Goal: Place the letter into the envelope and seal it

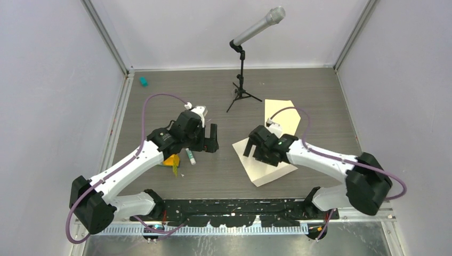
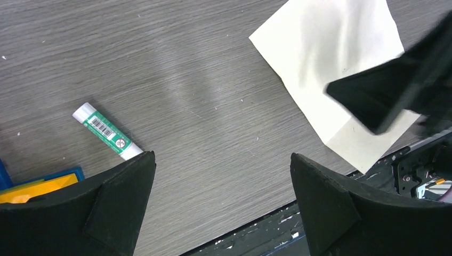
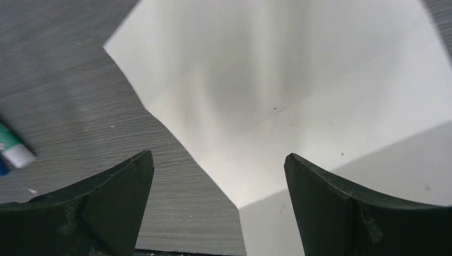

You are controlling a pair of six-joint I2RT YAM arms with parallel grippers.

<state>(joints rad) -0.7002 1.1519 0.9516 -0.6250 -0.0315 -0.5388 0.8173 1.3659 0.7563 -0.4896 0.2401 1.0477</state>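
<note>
The letter [image 1: 266,170], a pale sheet, lies flat on the table at the near right; it also fills much of the left wrist view [image 2: 320,58] and the right wrist view [image 3: 277,69]. Just behind it lies the envelope [image 1: 282,109], a creamier yellow-tan piece, partly hidden by the right arm. My right gripper [image 1: 255,145] [image 3: 217,156] hovers open over the letter's left part with nothing between its fingers. My left gripper [image 1: 212,138] [image 2: 221,156] stands open over bare table to the letter's left, holding nothing.
A green-and-white glue stick [image 1: 190,156] [image 2: 106,132] lies by the left gripper, next to a yellow, orange and blue object [image 1: 171,161]. A microphone on a tripod stand [image 1: 242,80] stands at the back centre. A small teal item [image 1: 143,81] sits at the back left.
</note>
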